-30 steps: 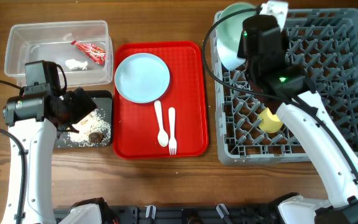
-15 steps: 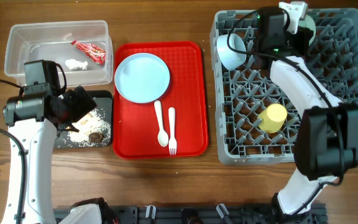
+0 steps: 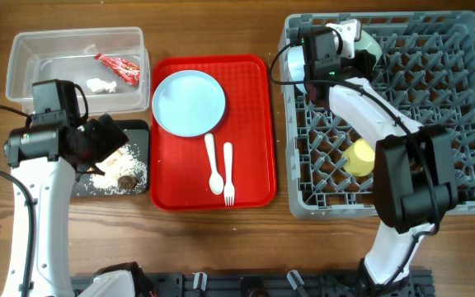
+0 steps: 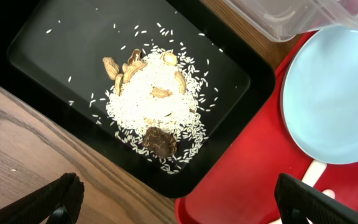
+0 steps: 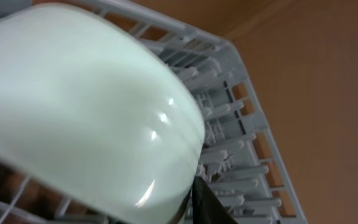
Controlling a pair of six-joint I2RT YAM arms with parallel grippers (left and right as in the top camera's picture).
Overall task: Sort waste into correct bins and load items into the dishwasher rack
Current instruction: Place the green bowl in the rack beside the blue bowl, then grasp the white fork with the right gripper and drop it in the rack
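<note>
My right gripper (image 3: 345, 51) is starting to open at the rim of the pale green bowl (image 3: 369, 41) over the far left part of the grey dishwasher rack (image 3: 435, 107). In the right wrist view the bowl (image 5: 79, 106) fills the left, with one finger (image 5: 205, 205) on its rim. The pale blue bowl (image 3: 296, 73) and yellow cup (image 3: 359, 157) sit in the rack. My left gripper (image 3: 101, 147) is open and empty over the black tray (image 3: 138, 128), which holds rice and brown food scraps (image 4: 154, 102). The wrapper (image 3: 120, 68) and white scrap (image 3: 97, 84) lie in the clear tub (image 3: 23, 49).
A red serving tray (image 3: 250, 132) between the bins and the rack holds the pale blue plate (image 3: 189, 102), white spoon (image 3: 213, 165) and fork (image 3: 228, 173). The plate also shows in the left wrist view (image 4: 334, 93). Bare wood runs along the table front.
My right gripper carried the green bowl from the rack's far left corner to the right, then back a little to the left. The left arm has not moved.
</note>
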